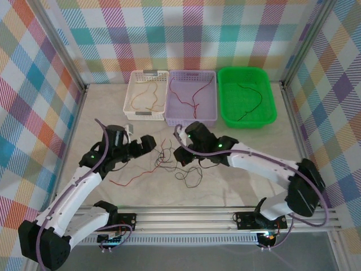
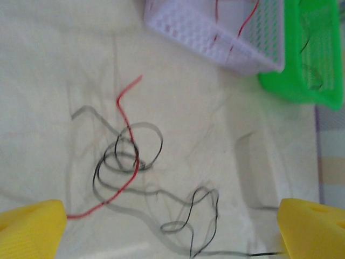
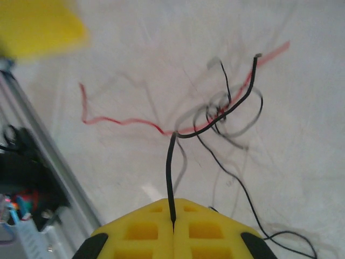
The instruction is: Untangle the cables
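The cables lie in a loose knot in the middle of the table, right between the two grippers. A red cable trails out of the knot toward the left arm. Thin black loops curl over it, and I can't make out how many black ones there are. The right gripper is pinched closed on a black cable, which rises from between its yellow fingers and bends into the knot. The left gripper hangs just beside the knot on the other side, jaws spread wide, holding nothing.

Behind the knot three rectangular plastic baskets stand in a row against the back wall, touching side to side. The white basket has an orange cable in it, the lilac basket a second red cable, and the green basket a second black cable. The white and lilac ones have slotted lattice walls, and the lilac one sits nearest the knot. The table top is pale and faintly creased. Bright checked cloth lines the walls around it.
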{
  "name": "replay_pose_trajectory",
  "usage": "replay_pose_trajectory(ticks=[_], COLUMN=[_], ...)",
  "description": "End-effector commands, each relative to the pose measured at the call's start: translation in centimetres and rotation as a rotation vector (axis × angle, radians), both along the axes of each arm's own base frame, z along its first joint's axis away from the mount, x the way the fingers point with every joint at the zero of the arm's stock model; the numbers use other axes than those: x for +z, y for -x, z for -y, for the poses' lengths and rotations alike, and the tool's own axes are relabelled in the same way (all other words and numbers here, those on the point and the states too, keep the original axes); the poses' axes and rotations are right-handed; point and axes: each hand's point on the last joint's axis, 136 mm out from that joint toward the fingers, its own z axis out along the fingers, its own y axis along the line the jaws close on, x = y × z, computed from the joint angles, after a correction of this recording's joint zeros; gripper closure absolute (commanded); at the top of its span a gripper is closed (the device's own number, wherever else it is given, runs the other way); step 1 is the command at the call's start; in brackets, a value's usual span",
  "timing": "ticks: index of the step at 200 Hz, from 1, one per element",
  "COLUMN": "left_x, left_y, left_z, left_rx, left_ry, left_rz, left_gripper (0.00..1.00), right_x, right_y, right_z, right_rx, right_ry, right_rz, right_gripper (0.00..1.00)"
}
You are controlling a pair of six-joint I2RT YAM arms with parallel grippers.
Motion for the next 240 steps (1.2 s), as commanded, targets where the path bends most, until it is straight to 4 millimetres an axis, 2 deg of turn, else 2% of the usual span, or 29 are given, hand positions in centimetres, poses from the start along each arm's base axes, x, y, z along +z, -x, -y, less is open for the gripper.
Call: replay_pose_trajectory(ticks=[1, 40, 105, 123, 154, 185, 204, 240], left_x=[-0.9, -3.5, -7.9, -8.9, -9.7, -10.4, -9.3, -7.2], left_y=[0.8, 2.3, 4.1, 4.5, 4.6, 4.9, 4.9, 6.3], left_z=[1.4, 3.2, 2.4, 2.6, 3.7, 6.3, 9.0, 12.9], left_rx=[-0.041, -0.132, -0.162, -0.18, -0.228, -0.324, -0.407, -0.57], left_ry=[0.001, -0.081, -0.18, -0.178, -0.171, -0.111, -0.026, 0.028], left_rz=[0.006, -0.031, -0.101, -0.117, -0.142, -0.157, -0.099, 0.001], left_gripper=[0.0, 0.0, 0.0, 0.0, 0.0, 0.0, 0.0, 0.0], right_x=[2.5, 8.2, 19.4, 21.6, 23.7, 24.9, 25.1, 25.3], right_y=[0.6, 0.4, -0.2, -0.3, -0.3, -0.1, -0.2, -0.4], right_z=[1.7, 4.1, 9.1, 9.9, 10.0, 9.8, 9.7, 9.2], right_rx=[0.007, -0.033, -0.13, -0.137, -0.126, -0.112, -0.105, -0.089], right_ry=[0.034, 0.024, -0.031, -0.034, -0.033, -0.053, -0.055, -0.061], right_rz=[0.053, 0.176, 0.394, 0.42, 0.428, 0.436, 0.434, 0.42], right_gripper=[1.0, 1.0, 1.0, 1.0, 1.0, 1.0, 1.0, 1.0])
